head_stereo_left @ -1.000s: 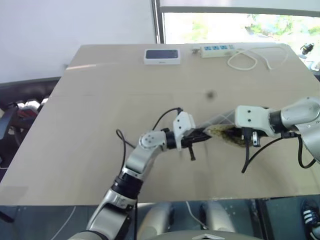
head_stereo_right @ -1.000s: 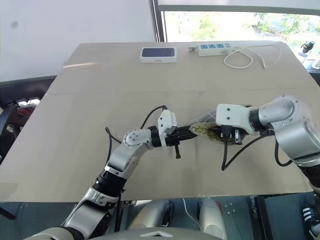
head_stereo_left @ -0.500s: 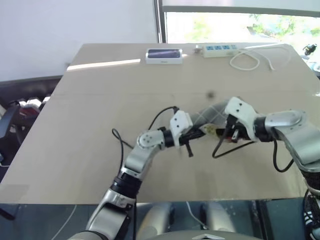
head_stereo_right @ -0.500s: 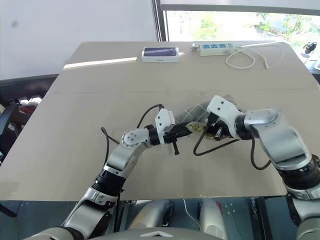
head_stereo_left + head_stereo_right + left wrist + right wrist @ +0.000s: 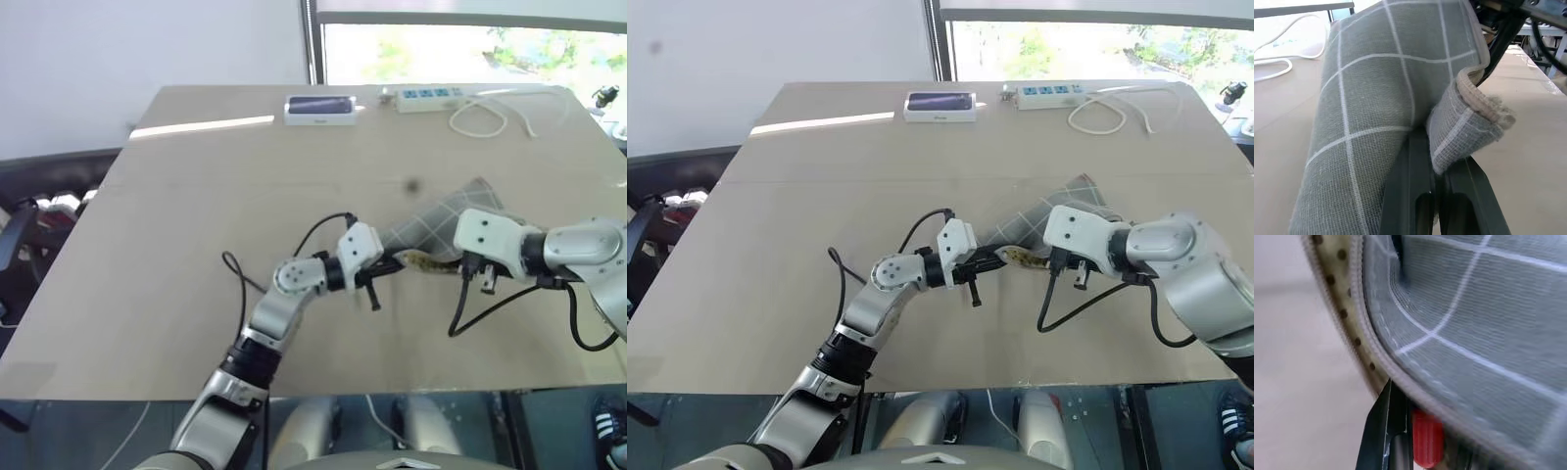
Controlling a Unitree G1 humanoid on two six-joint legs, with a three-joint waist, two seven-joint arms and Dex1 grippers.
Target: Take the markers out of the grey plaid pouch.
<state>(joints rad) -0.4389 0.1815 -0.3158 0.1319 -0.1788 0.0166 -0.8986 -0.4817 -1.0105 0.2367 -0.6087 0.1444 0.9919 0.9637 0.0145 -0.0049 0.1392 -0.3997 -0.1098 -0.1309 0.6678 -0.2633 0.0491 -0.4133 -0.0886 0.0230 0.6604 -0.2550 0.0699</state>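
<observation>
The grey plaid pouch [image 5: 436, 223] lies mid-table, its closed end pointing back right. My left gripper [image 5: 390, 262] is shut on the near rim of its mouth; the left wrist view shows the folded fabric [image 5: 1376, 98] pinched between the black fingers [image 5: 1413, 191]. My right gripper [image 5: 1036, 257] reaches into the mouth from the right. In the right wrist view, the red end of a marker [image 5: 1426, 438] sits beside a black finger [image 5: 1387, 426], under the pouch's dotted yellowish rim [image 5: 1337, 298]. The rest of the marker is hidden inside.
A white-and-dark-blue box [image 5: 320, 108] and a white power strip [image 5: 428, 96] with its looped cable [image 5: 490, 119] lie along the table's far edge. A small dark spot [image 5: 411, 184] marks the tabletop behind the pouch. Dark furniture [image 5: 24, 230] stands left of the table.
My right wrist has swung and rolled at the pouch's mouth, first up toward the left, then back down. The pouch's body now shows stretched toward the back right. My left gripper keeps its hold.
</observation>
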